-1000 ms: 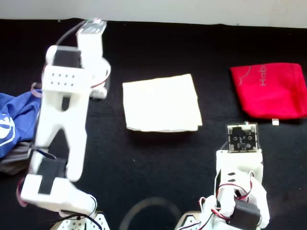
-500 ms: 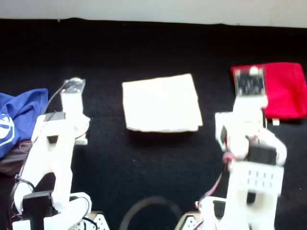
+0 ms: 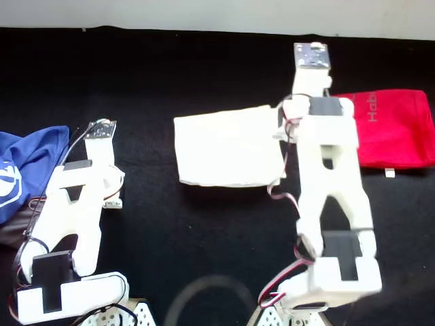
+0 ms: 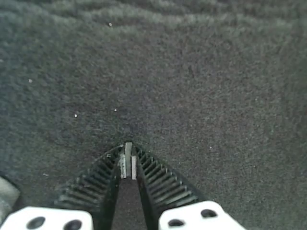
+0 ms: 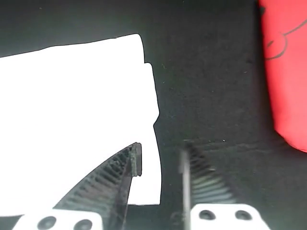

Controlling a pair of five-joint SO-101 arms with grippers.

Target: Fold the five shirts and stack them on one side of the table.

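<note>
The right claw (image 5: pixel 160 160), parted and empty, has been swung out over the edge of the folded white shirt (image 3: pixel 228 146) at mid-surface (image 3: pixel 204 75) while the closed left claw (image 4: pixel 127 160) has been pulled back, so stacking onto the red shirt (image 3: pixel 391 129) is suggested.

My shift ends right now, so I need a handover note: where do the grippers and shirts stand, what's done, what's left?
Left gripper: shut, empty, over bare table near the blue shirt.
Right gripper: open, over the edge of the white shirt on the side of the red shirt.
Done: white and red are folded, lying apart.
Left: blue lies crumpled at the table's left edge. Fold it, then stack everything on one side.
</note>
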